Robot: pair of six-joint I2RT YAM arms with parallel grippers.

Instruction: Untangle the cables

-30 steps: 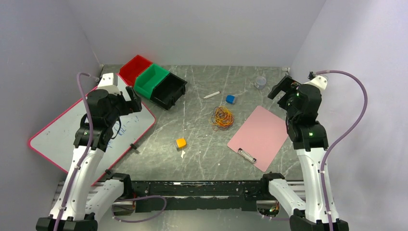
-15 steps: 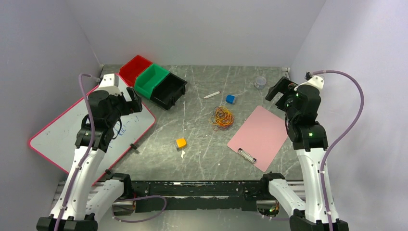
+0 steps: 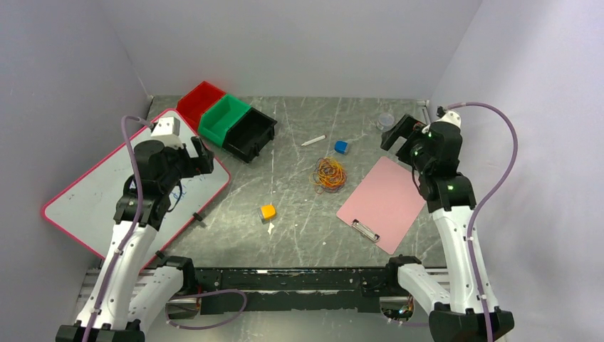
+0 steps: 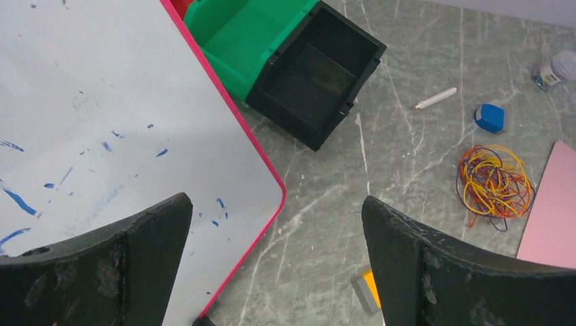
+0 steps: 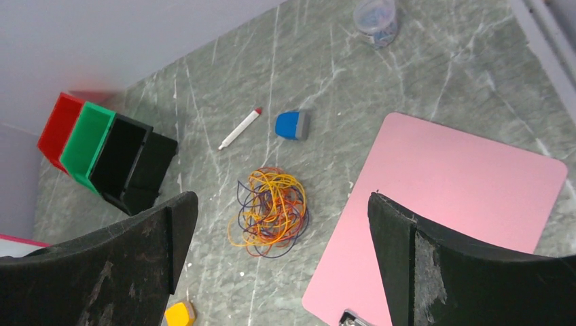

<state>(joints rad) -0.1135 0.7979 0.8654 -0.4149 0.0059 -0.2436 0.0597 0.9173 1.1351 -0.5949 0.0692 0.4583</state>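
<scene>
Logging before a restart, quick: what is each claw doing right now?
Left claw: open, holding nothing.
Right claw: open, holding nothing.

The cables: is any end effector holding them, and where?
Nothing is held. The left end effector and right end effector are open; the cables lie untouched.

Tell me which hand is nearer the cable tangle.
Right. The right hand hovers right of the cables, beyond the clipboard; the left hand hangs farther off, over the whiteboard.
</scene>
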